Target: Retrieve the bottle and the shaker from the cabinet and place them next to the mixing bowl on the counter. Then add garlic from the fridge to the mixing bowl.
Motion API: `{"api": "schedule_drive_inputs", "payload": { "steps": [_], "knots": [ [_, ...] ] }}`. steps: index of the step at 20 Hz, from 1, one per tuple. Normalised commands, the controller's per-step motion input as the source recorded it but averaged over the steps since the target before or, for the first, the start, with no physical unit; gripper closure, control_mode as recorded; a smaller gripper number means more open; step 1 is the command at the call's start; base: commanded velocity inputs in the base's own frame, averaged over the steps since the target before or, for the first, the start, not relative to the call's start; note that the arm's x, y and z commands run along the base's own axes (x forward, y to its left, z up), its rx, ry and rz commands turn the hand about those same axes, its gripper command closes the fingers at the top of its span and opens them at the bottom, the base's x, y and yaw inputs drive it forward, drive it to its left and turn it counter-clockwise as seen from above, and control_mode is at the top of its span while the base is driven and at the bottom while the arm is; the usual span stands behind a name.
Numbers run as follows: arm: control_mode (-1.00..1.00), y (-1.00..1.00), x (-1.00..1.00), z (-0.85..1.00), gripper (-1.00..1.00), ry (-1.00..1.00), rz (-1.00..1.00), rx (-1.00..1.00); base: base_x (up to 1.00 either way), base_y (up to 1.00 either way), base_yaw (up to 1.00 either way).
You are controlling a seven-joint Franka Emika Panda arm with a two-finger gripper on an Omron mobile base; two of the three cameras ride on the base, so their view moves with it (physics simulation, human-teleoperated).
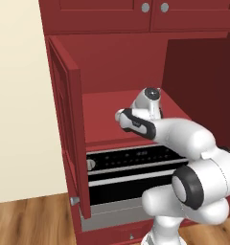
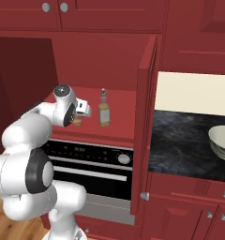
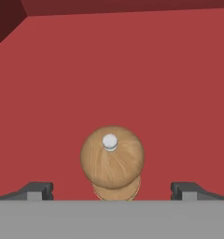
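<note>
The small wooden shaker (image 3: 112, 163) stands on the red cabinet shelf (image 3: 132, 70), seen from above with its knob top up. My gripper (image 3: 112, 191) hangs open over it, one fingertip (image 3: 37, 190) on each side and not touching the wood. In the right base view the hand (image 2: 81, 108) hovers just above the shaker (image 2: 77, 122). The tall pale yellow bottle (image 2: 104, 108) stands upright a little to its right on the same shelf. The cream mixing bowl (image 2: 222, 139) sits on the black counter (image 2: 180, 140) far to the right. The garlic and the fridge are out of view.
Both cabinet doors stand open: one (image 2: 145, 117) lies between the shelf and the counter, the other (image 1: 69, 124) is on the left. A black built-in oven (image 2: 91, 161) sits under the shelf. Shut upper cabinets (image 1: 136, 9) hang above.
</note>
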Motion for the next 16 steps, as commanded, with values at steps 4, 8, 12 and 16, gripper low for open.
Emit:
{"api": "schedule_drive_inputs", "payload": {
  "steps": [4, 8, 12, 16],
  "knots": [
    [-1.0, 0.0, 0.14, -0.05, -1.0, 0.0, 0.0, 0.0, 0.0, 0.0, 0.0],
    [-1.0, 0.0, 0.16, 0.0, -1.0, 0.0, 0.0, 0.0, 0.0, 0.0, 0.0],
    [-1.0, 0.0, 0.15, 0.0, -1.0, 0.0, 0.0, 0.0, 0.0, 0.0, 0.0],
    [-1.0, 0.0, 0.0, 0.0, -1.0, 0.0, 0.0, 0.0, 0.0, 0.0, 0.0]
  ]
}}
